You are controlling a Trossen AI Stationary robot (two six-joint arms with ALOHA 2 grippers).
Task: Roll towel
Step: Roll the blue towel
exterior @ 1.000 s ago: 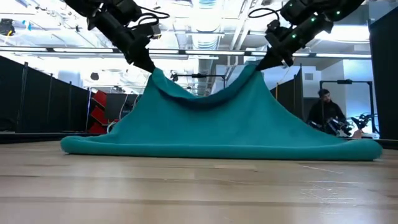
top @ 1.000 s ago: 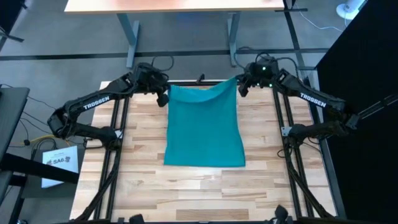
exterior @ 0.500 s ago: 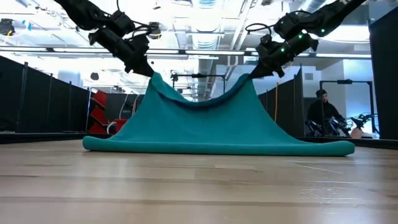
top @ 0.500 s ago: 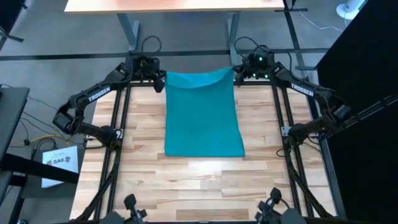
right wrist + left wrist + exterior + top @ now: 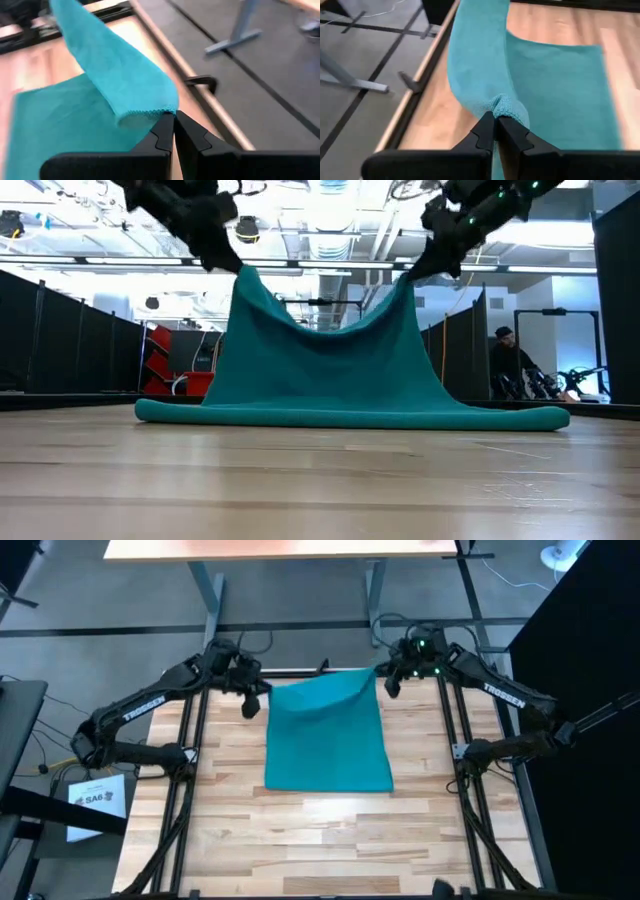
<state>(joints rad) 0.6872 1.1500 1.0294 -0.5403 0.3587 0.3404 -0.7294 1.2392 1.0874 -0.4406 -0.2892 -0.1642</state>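
The teal towel (image 5: 328,745) lies in the middle of the wooden table, its near edge (image 5: 350,417) resting on the top and its far part lifted. My left gripper (image 5: 252,700) is shut on the towel's far left corner. My right gripper (image 5: 389,683) is shut on its far right corner. Both are raised above the table near its far edge, as the low view shows for the left gripper (image 5: 232,265) and the right gripper (image 5: 412,272). The far edge sags between them. No grey tag shows. My left gripper (image 5: 496,125) pinches the towel's far left corner (image 5: 504,106) between its two fingers, the cloth bunched at the fingertips. The corner is lifted clear; the towel hangs from it down to the table. My right gripper (image 5: 173,122) pinches the towel's far right corner (image 5: 150,114) between its two fingers, at the hemmed edge. The corner is lifted clear, and the cloth slopes from it down to the table.
Bare wood lies on the near half of the table (image 5: 330,850). Black frame rails run along the table's left side (image 5: 190,770) and right side (image 5: 462,770). A desk (image 5: 280,550) stands beyond the far edge. A person (image 5: 505,365) is in the room behind.
Both grippers went toward the far edge, dragging the towel so its near edge slid farther from the near side. They then rose and came back a little toward the near edge. The far corners now hang higher and the towel's sides stand steeper.
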